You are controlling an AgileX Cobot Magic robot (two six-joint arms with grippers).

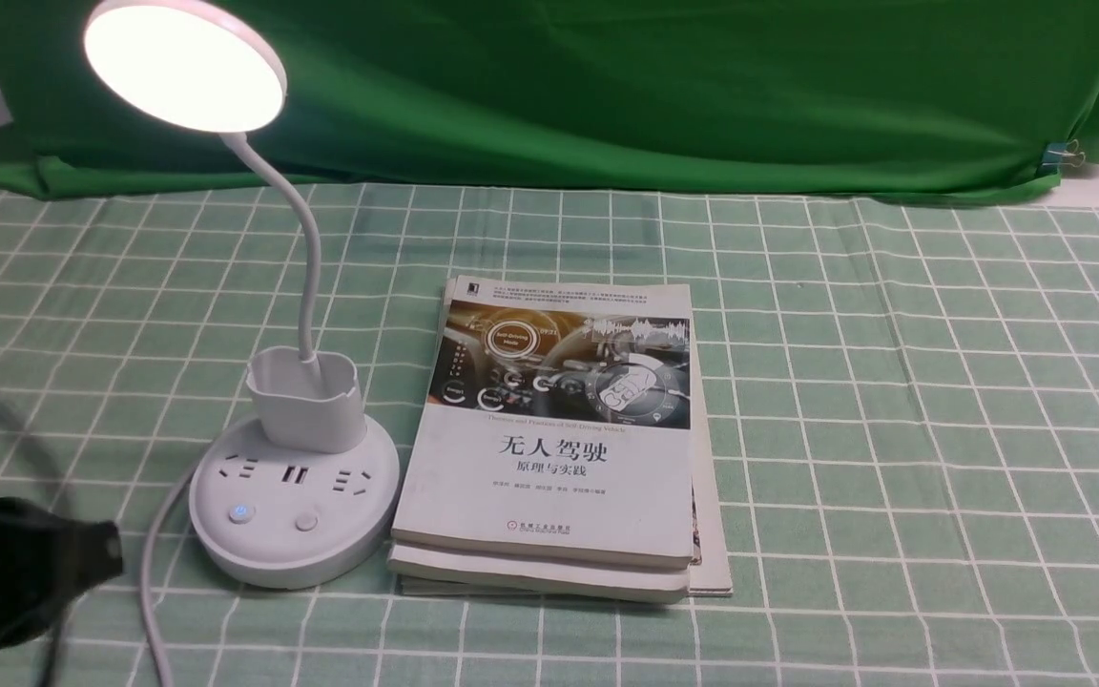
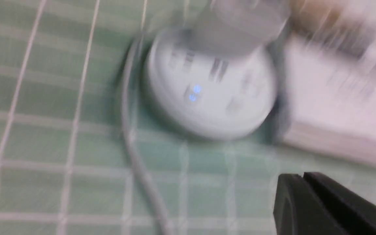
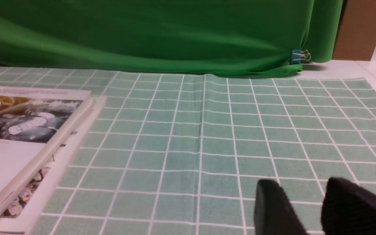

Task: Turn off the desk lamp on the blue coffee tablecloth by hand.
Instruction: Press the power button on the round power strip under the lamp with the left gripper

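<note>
The white desk lamp [image 1: 292,496] stands on the mint grid tablecloth [image 1: 893,382] at the left. Its disc head [image 1: 184,63] glows bright. A button with a blue light [image 1: 241,513] and a plain button [image 1: 306,521] sit on the round base. The base shows blurred in the left wrist view [image 2: 207,94]. My left gripper [image 1: 101,553] is shut and empty, low at the left, a short way left of the base; in its wrist view [image 2: 302,178] its jaws are pressed together. My right gripper [image 3: 300,186] is open over bare cloth and is out of the front view.
A stack of books [image 1: 554,439] lies right beside the lamp base. The lamp's white cord [image 1: 151,592] runs from the base toward the front edge, near my left gripper. A dark green backdrop cloth [image 1: 607,86] hangs at the back.
</note>
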